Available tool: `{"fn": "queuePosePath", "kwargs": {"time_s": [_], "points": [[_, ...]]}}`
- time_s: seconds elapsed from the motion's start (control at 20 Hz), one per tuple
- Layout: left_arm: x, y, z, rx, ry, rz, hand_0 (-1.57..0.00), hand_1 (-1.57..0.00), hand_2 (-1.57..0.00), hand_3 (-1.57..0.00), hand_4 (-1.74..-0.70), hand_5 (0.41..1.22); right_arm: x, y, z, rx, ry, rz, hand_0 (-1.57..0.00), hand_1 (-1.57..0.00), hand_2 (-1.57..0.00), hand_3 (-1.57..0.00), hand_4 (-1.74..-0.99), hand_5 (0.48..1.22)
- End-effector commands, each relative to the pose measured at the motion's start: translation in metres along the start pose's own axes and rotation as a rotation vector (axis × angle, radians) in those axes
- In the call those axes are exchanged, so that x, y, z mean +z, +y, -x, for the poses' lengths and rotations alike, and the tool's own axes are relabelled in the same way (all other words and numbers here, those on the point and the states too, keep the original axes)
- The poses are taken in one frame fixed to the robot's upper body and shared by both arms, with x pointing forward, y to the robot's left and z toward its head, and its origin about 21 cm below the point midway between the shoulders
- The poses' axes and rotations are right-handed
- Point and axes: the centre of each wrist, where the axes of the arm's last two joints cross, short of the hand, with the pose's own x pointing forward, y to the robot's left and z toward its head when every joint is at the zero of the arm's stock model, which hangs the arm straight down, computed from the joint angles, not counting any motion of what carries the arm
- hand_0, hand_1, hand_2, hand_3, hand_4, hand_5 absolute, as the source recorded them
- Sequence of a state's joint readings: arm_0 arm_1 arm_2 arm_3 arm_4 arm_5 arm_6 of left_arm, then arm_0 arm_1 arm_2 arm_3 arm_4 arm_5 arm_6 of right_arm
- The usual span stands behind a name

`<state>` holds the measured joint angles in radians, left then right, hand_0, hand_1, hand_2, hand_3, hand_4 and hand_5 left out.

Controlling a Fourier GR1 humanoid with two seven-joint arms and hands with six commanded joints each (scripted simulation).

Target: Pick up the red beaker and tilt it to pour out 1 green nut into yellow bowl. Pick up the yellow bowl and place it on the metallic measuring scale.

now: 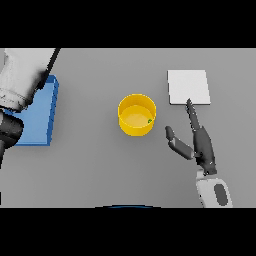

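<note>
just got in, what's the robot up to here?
The pour looks done: a green nut lies inside the yellow bowl at mid-table. The right hand is open beside the bowl, not touching it, fingers pointing toward the metallic scale. The left arm covers a blue tray; its hand isn't visible.

Dark grey robot hand (202,146) on white forearm with grey oval inset; bulky white-and-black left arm (17,87)
</note>
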<state>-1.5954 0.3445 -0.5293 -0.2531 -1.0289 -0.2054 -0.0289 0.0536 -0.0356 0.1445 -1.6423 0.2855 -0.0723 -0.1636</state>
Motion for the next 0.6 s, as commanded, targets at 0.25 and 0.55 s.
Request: {"fn": "queuePosePath", "kwargs": {"time_s": [0.25, 0.55], "points": [[0.022, -0.074, 0.096, 0.49, 0.32, -0.033, -1.57, -1.57, -1.57, -1.42, -1.74, 1.221, -0.003, 0.001, -0.003, -0.025, 0.013, 0.009, 0.0, 0.0, 0.0, 0.0, -1.023, 0.654], [0.053, -0.158, 0.133, 0.86, 0.595, -0.054, -1.57, -1.57, -1.57, -1.46, -1.74, 1.221, -0.001, 0.008, -0.003, 0.004, -0.002, -0.006, 0.0, 0.0, 0.0, 0.0, -1.048, 0.652]]}}
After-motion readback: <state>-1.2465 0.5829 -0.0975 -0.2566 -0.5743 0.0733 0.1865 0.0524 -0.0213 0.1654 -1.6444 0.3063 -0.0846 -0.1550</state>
